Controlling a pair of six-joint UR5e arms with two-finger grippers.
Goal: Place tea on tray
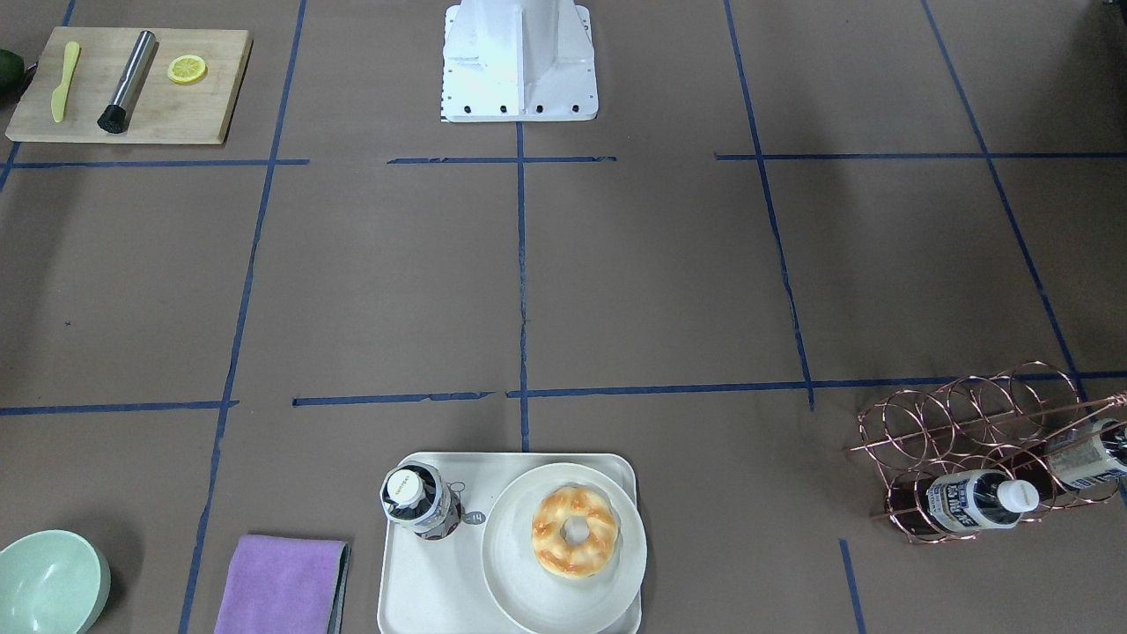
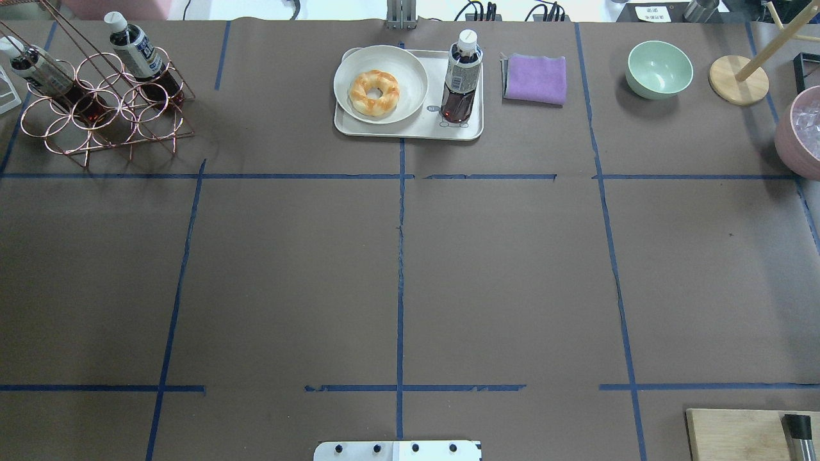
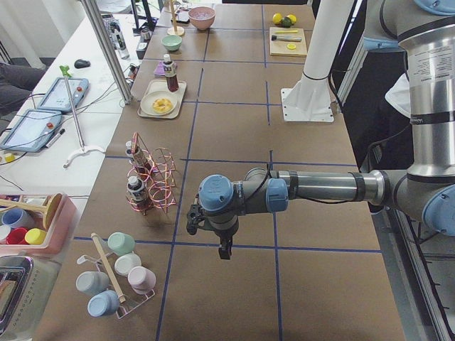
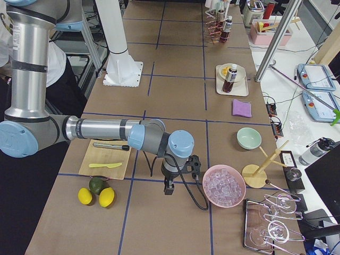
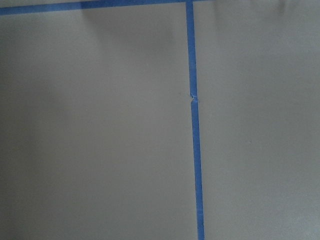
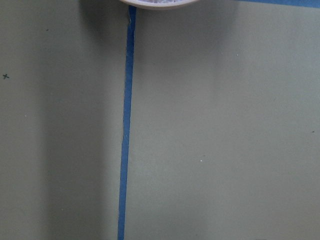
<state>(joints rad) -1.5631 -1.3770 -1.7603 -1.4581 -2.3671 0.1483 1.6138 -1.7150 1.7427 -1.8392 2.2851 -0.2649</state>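
Note:
One tea bottle (image 1: 421, 504) with dark liquid and a white cap stands upright on the cream tray (image 1: 414, 590), beside the round plate. It also shows in the overhead view (image 2: 460, 80), on the tray (image 2: 410, 131). Two alike bottles (image 2: 138, 54) (image 2: 35, 67) lie in a copper wire rack (image 2: 96, 109). My left gripper (image 3: 225, 252) hangs over bare table at the robot's left end, far from the tray. My right gripper (image 4: 169, 188) hangs near a pink bowl. They show only in the side views, and both are open.
A white plate (image 2: 410, 77) with a donut (image 2: 373, 93) fills the tray's other half. A purple cloth (image 2: 535, 78) and green bowl (image 2: 658, 69) lie beside the tray. A pink bowl of ice (image 4: 224, 186) and a wooden board (image 1: 132, 84) sit on the robot's right.

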